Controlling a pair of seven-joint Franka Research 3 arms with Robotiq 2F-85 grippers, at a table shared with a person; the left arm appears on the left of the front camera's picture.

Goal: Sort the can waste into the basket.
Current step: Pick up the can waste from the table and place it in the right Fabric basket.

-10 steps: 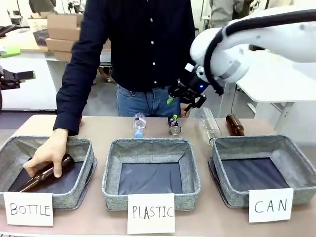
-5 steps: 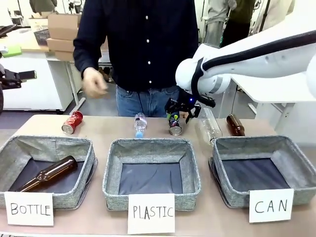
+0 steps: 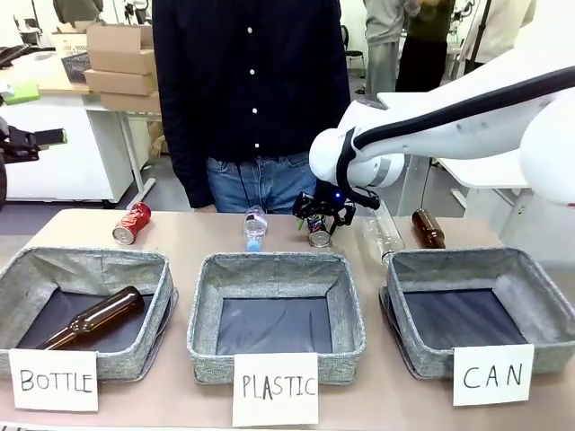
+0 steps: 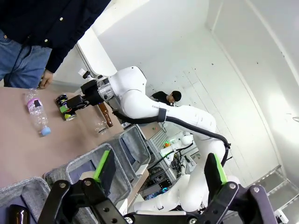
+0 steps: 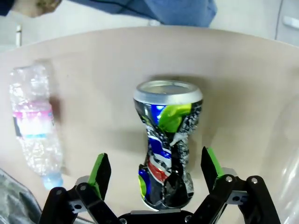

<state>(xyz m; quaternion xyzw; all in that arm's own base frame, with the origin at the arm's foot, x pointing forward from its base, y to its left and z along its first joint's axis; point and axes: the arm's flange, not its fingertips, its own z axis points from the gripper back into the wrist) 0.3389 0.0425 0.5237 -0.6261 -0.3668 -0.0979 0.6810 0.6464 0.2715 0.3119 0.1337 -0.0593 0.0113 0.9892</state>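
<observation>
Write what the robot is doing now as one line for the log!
right tool: open, straddling dark can | left tool: open, idle | red can: on table | CAN basket: empty

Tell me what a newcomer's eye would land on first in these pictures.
First, the right gripper, its jaws open on either side of the crushed dark can lying on the table's far side, behind the PLASTIC basket. Next, the three signed grey baskets along the near edge: the CAN basket at the right holds nothing, while a brown bottle lies in the BOTTLE basket. A red can lies at far left.
</observation>
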